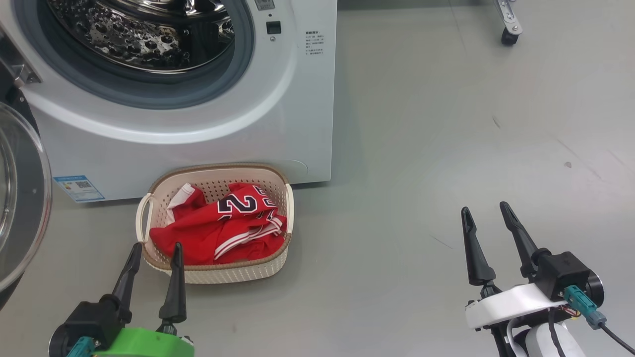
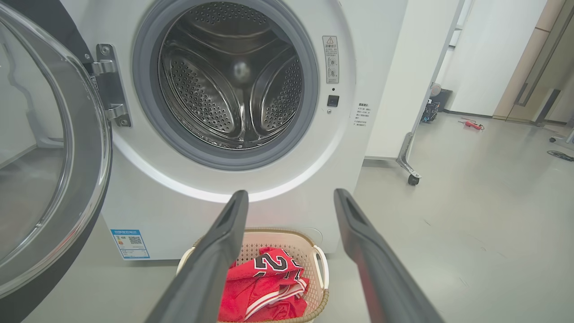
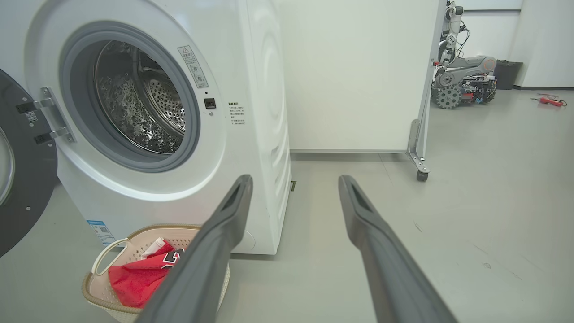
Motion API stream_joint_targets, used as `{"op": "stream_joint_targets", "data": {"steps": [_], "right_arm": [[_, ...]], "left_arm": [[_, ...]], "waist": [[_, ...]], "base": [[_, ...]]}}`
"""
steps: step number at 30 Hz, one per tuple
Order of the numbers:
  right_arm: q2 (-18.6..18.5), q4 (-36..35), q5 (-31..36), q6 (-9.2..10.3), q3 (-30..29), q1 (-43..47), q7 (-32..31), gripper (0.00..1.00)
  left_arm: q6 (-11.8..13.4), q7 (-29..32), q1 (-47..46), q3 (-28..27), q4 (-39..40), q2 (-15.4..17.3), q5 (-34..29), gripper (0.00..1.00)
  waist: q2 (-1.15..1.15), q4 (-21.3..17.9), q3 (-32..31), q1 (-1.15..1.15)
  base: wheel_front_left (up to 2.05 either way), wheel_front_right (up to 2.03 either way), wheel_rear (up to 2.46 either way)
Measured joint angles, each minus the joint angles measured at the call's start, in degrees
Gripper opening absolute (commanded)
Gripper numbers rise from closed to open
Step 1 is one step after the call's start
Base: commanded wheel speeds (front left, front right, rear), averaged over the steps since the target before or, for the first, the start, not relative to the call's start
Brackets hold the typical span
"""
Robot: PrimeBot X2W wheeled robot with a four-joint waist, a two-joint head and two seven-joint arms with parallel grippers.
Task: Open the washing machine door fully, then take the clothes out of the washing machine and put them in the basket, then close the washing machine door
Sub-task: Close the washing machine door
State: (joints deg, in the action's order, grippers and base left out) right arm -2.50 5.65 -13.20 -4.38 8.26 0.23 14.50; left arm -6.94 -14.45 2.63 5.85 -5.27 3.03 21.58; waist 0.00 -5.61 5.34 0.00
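The washing machine (image 1: 198,124) stands at about eleven o'clock in the head view, its perforated steel drum (image 1: 144,34) open to view inside the grey seal; the washing machine door (image 1: 20,198) stands wide open at nine o'clock, hinged on the machine's left side, its glass bowl facing outward; the basket (image 1: 218,171) sits on the floor (image 1: 421,173) just in front of the machine's base, at about seven o'clock from the picture's centre; the clothes (image 1: 218,228) lie crumpled inside it, red with a navy number uppermost; the left gripper (image 1: 157,246) is at seven o'clock, fingers apart and holding nothing, its tips overlapping the basket's near rim in the head view, though contact cannot be told; the right gripper (image 1: 484,208) is at four o'clock, fingers likewise spread and empty, over bare floor well apart from the basket.
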Motion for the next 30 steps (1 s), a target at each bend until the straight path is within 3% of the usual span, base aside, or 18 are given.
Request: {"op": "stream_joint_targets", "data": {"steps": [16, 30], "right_arm": [[0.0, 0.0, -0.4, 0.0, 0.2, 0.0, 0.0, 1.0], [0.0, 0.0, -0.9, 0.43, 0.2, 0.0, 0.0, 1.0]], "left_arm": [[0.0, 0.0, 0.0, -0.8, 0.6, -0.1, 1.4, 1.0], [0.0, 0.0, 0.0, -0.5, 1.5, -0.1, 1.4, 1.0]], "waist": [[0.0, 0.2, 0.4, 0.0], [0.0, 0.2, 0.9, 0.0]], "base": [[-1.09, 1.04, 0.05], [-0.54, 0.54, 0.0]]}}
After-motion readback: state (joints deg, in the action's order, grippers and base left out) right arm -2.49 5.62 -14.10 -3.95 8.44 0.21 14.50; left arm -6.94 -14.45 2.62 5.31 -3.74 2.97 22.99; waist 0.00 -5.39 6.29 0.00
